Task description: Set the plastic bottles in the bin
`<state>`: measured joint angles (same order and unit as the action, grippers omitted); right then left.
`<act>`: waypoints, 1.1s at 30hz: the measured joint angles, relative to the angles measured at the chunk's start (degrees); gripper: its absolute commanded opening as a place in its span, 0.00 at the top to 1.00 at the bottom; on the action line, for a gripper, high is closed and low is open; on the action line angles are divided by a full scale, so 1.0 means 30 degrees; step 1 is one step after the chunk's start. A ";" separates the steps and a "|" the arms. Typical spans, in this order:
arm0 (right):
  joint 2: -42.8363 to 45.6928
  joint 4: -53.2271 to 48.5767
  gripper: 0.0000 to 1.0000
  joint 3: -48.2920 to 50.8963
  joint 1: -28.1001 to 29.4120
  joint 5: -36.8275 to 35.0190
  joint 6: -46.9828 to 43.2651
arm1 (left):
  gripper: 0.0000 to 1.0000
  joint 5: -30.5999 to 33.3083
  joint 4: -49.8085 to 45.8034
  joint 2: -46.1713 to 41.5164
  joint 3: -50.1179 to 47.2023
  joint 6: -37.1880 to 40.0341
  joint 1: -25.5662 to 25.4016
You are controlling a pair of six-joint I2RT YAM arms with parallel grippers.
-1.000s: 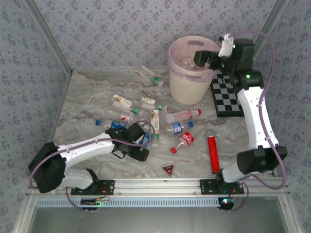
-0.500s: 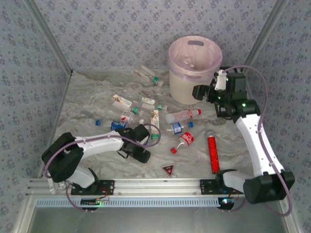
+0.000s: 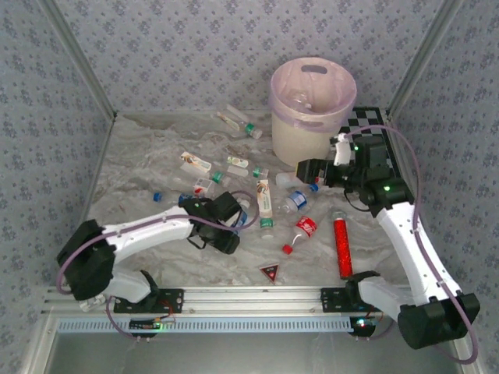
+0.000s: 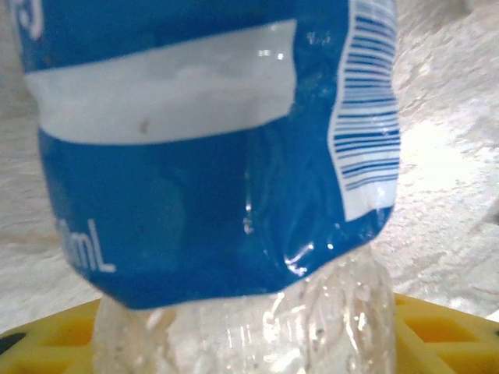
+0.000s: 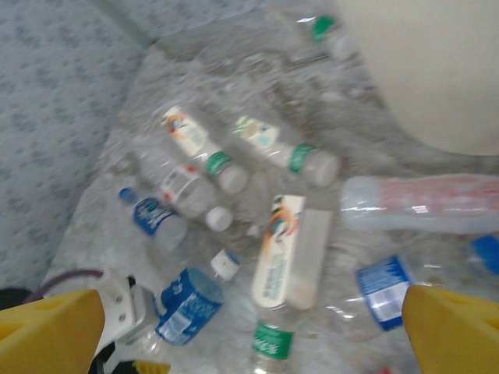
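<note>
Marble tabletop (image 3: 140, 160): left jaws clamp blue-labelled bottle (image 4: 195, 171); right jaws spread.

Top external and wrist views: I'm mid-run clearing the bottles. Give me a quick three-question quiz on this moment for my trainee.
1. True or false: the right gripper has its fingers spread open.
2. The bottle seen close up in the left wrist view carries a label of which colour? A red, B blue, C orange.
3. Which lies nearer the right arm's base: the red glittery tube or the bin?
Key: 1 true; 2 B; 3 the red glittery tube.
</note>
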<state>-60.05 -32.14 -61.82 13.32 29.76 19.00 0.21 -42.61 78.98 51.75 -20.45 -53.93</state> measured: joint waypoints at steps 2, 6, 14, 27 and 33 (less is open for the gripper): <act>-0.0051 0.0459 0.00 0.0066 0.0860 0.0692 0.0357 | 0.43 0.0809 -0.0641 -0.1122 0.0656 -0.0015 -0.0015; -0.0364 0.2849 0.00 0.0415 0.1909 0.1909 0.1807 | 0.47 0.3060 -0.0284 -0.2623 0.2222 0.0015 0.0022; -0.1916 0.7169 0.07 0.0998 0.3971 0.2375 0.4473 | 0.52 0.4619 0.6207 -0.3075 0.2419 0.1107 0.0605; -0.5340 0.7745 0.18 -0.2375 0.4146 0.2310 0.4444 | 0.51 0.0168 1.1052 -0.2798 0.1566 0.2892 0.0816; -0.6295 0.7796 0.40 -0.3009 0.4138 0.2535 0.4430 | 0.47 -0.0459 1.1213 -0.2769 0.1297 0.3038 0.0816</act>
<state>-78.94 -8.75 -70.85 25.74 37.36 32.29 -1.17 -8.97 70.67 55.64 -11.33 -51.48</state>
